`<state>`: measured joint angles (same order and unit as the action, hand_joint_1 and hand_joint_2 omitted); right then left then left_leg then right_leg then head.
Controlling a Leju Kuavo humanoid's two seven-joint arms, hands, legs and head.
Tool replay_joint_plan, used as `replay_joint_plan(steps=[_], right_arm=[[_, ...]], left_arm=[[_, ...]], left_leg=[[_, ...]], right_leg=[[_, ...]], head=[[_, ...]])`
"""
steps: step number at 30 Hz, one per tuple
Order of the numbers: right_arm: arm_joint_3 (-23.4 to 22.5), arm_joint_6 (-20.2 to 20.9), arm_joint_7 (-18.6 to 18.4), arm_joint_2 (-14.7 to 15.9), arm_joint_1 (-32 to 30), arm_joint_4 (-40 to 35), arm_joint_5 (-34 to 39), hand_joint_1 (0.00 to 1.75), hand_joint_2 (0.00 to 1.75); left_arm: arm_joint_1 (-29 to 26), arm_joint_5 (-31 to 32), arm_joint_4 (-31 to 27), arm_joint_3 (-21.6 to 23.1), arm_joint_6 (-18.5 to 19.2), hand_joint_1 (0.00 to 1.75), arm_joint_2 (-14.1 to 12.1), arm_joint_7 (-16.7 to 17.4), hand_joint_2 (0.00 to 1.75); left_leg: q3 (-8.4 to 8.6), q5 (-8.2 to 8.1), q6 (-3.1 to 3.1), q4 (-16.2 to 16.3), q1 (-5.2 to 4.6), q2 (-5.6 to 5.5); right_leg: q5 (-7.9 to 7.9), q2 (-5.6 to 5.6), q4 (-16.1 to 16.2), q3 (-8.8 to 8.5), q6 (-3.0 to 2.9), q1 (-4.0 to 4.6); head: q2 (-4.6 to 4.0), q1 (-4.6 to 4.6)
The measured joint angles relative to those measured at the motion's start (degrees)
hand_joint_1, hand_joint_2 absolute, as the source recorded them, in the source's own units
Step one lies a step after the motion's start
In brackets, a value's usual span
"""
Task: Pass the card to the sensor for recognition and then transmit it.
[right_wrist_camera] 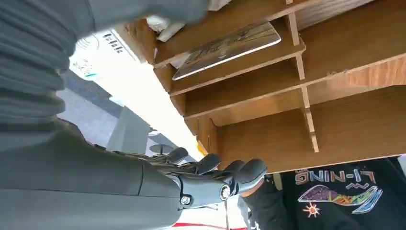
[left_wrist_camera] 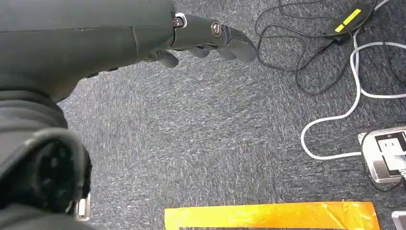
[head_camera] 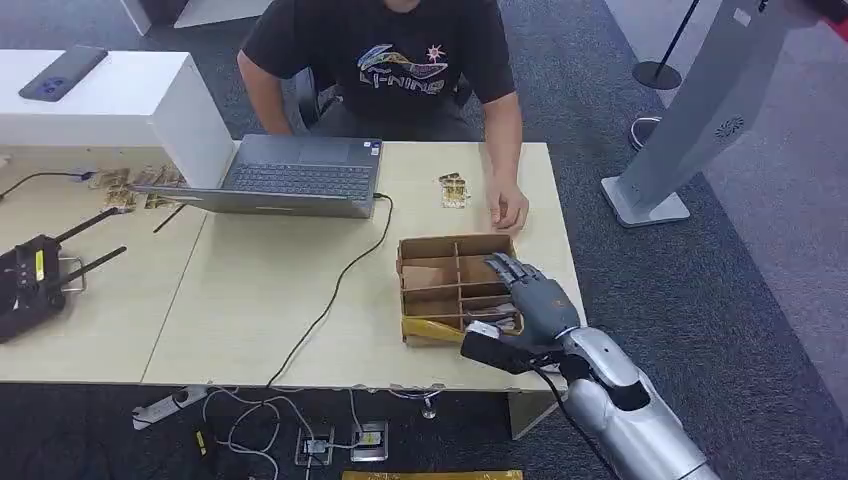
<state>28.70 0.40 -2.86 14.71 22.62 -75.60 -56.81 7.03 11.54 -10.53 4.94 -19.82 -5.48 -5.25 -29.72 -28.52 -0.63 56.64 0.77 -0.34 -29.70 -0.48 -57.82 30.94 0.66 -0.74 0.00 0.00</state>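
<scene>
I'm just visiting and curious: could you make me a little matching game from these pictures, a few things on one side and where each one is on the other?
Things:
1. laptop
2. phone
3. card
4. right hand

Places:
A. on the white cabinet
B. in a compartment of the divided box
C. over the box's right side
D. open on the table, before the seated person

Pairs: 1-D, 2-A, 3-B, 4-C
</scene>
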Motion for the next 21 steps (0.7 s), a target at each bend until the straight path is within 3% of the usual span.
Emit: replay_joint_plan(steps=[6,21], right_arm=[[0.5,2.0,-0.2,-0.4,0.3,0.2,-0.2,1.75,1.75],[0.7,2.6,-0.4,-0.4,0.8,0.2,0.0,1.75,1.75]], left_arm=[[0.0,-0.3,0.0,0.0,-0.1,0.0,0.0,0.0,0.0],[0.0,-0.7,0.0,0.0,-0.1,0.0,0.2,0.0,0.0]], left_leg=[[0.0,0.0,0.0,0.0,0.0,0.0],[0.01,0.0,0.0,0.0,0.0,0.0]], right_leg=[[0.0,0.0,0.0,0.0,0.0,0.0],[0.0,0.0,0.0,0.0,0.0,0.0]], head=[[0.0,0.0],[-0.02,0.0]])
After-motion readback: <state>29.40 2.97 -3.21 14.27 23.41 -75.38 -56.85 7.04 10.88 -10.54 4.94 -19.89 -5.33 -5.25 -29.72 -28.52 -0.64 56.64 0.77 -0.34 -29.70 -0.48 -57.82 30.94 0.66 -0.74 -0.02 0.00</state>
